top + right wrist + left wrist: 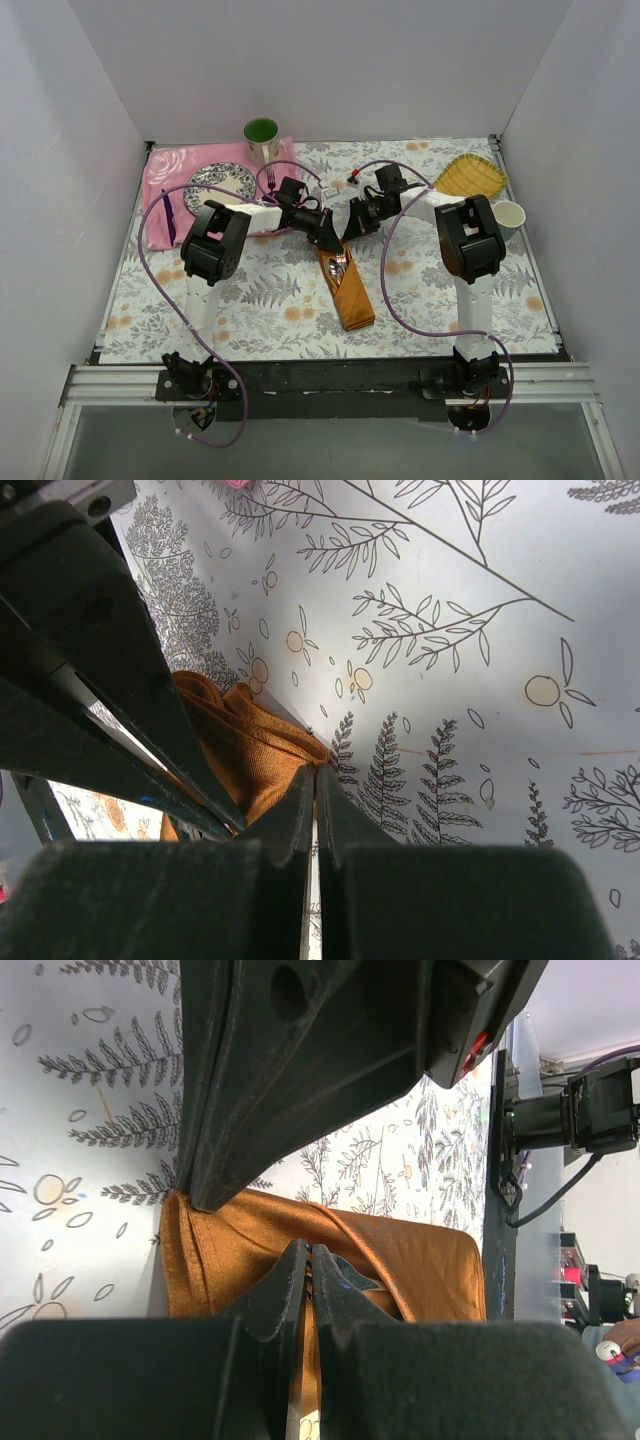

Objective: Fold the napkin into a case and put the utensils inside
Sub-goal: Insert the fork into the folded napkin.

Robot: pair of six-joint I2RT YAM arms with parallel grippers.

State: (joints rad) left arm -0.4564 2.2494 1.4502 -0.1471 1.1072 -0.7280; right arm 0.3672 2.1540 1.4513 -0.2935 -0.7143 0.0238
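The rust-orange napkin (349, 290) lies folded as a narrow case on the floral tablecloth, running from the middle toward the near edge. Silver utensils (338, 266) poke out of its far mouth. Both grippers meet at that far end. My left gripper (329, 238) is shut, its tips (309, 1250) resting over the orange cloth (410, 1250) beside a dark shiny utensil part (362, 1272). My right gripper (351, 231) is also shut, tips (316, 772) touching a corner of the napkin (255, 755). Whether either pinches a fold is not visible.
A pink cloth (165, 185) at the back left carries a patterned plate (222, 180), with a green-lined cup (261, 135) behind it. A yellow woven tray (470, 177) and a white cup (509, 215) stand at the back right. White walls enclose three sides.
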